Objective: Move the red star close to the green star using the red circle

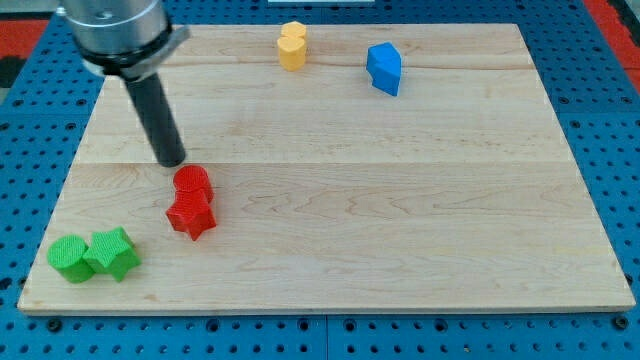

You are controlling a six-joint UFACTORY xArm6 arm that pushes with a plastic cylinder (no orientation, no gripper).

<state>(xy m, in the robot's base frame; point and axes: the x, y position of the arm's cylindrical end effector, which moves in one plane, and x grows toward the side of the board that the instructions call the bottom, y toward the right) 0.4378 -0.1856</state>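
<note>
The red circle [192,183] sits left of the board's middle, touching the red star [191,214] just below it. The green star [113,253] lies near the board's bottom-left corner, touching a green circle [70,258] on its left. The dark rod comes down from the view's top left, and my tip [172,160] rests just up and left of the red circle, very close to it. The red star is a short way up and right of the green star, with bare board between them.
A yellow block [292,45] stands near the board's top edge, middle. A blue block [384,68] stands to its right. The wooden board [420,220] lies on a blue perforated table; its left edge is near the green blocks.
</note>
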